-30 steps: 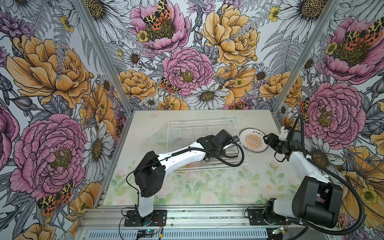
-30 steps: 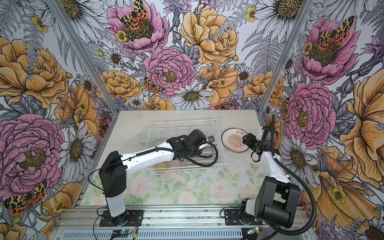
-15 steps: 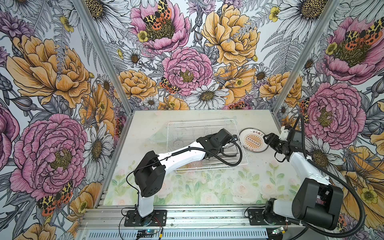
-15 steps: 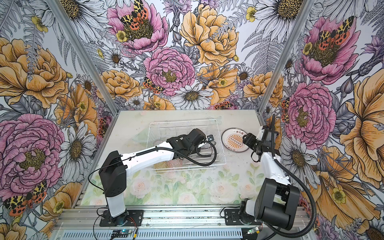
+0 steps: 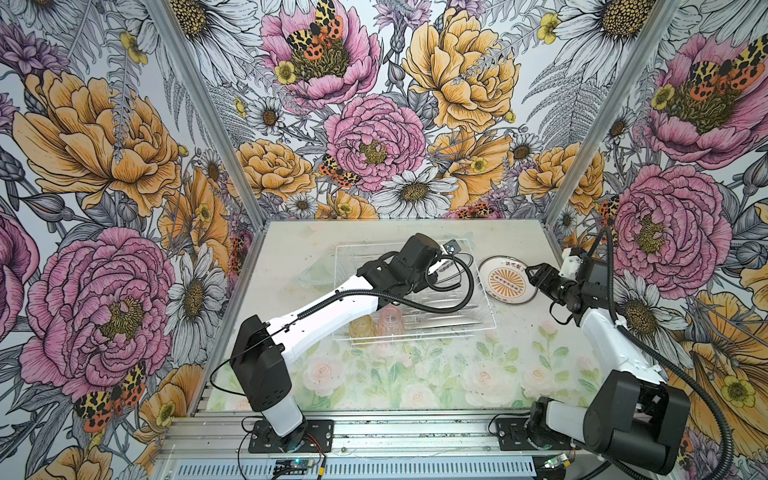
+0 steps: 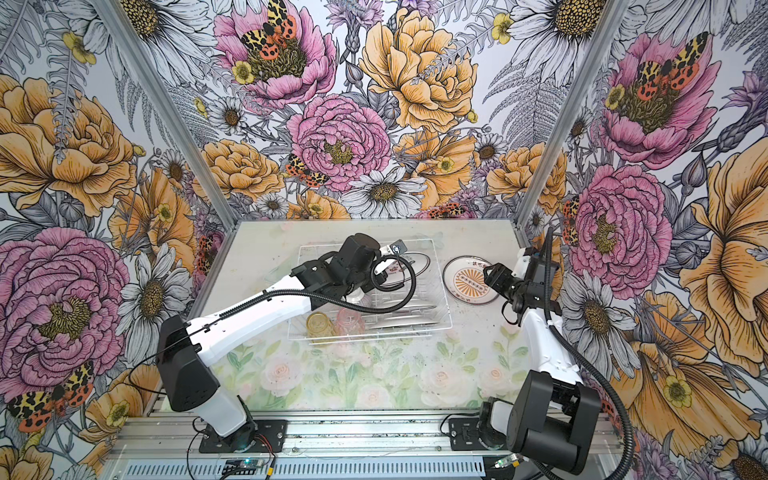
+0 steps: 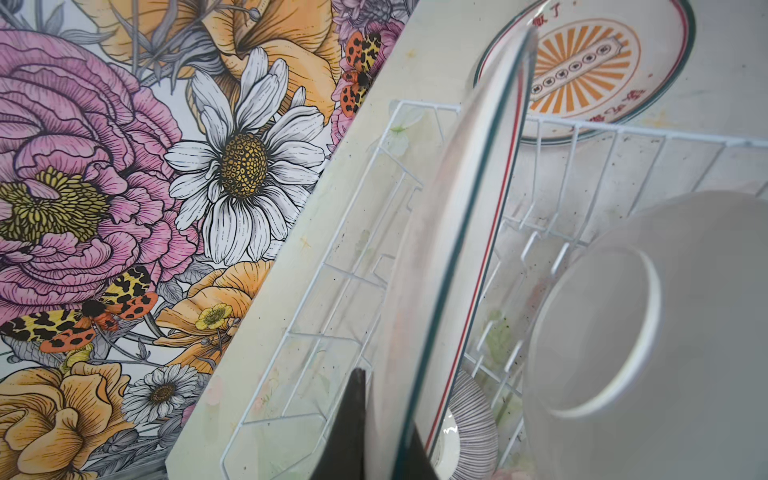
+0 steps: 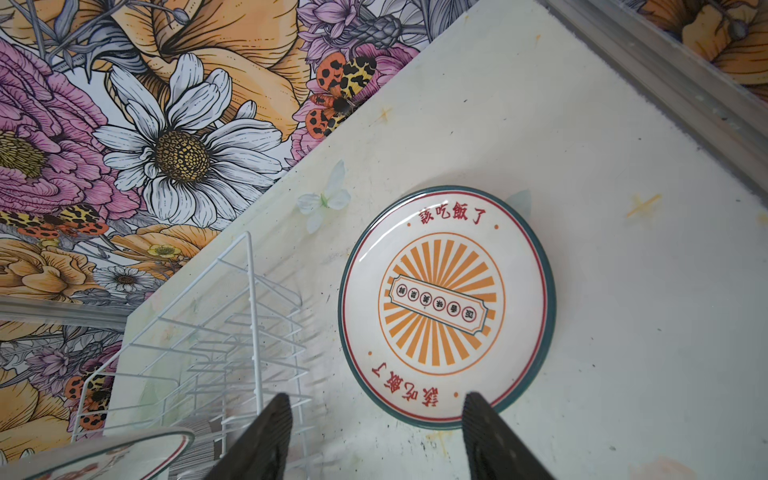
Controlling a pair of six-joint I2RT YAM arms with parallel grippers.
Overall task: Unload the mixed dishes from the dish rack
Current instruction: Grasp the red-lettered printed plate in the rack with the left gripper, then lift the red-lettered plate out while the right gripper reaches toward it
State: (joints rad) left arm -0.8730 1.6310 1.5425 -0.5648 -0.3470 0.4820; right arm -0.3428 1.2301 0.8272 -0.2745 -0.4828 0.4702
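The left claw [image 7: 386,409] pinches the thin rim of a standing plate [image 7: 457,232] in the dish rack [image 7: 361,174]; lifted crooked, it may snag on the rack beside the claw or slip out. The right claw [image 8: 376,399] hangs wide and empty over a flat plate [image 8: 444,303] on the counter [image 8: 623,291], whose rim reads 該吃飯了.

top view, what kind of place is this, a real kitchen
Probably a robot test booth, not a kitchen: flower-print walls box in a table holding a dish rack, and a left arm and right arm are bolted to a metal rail.
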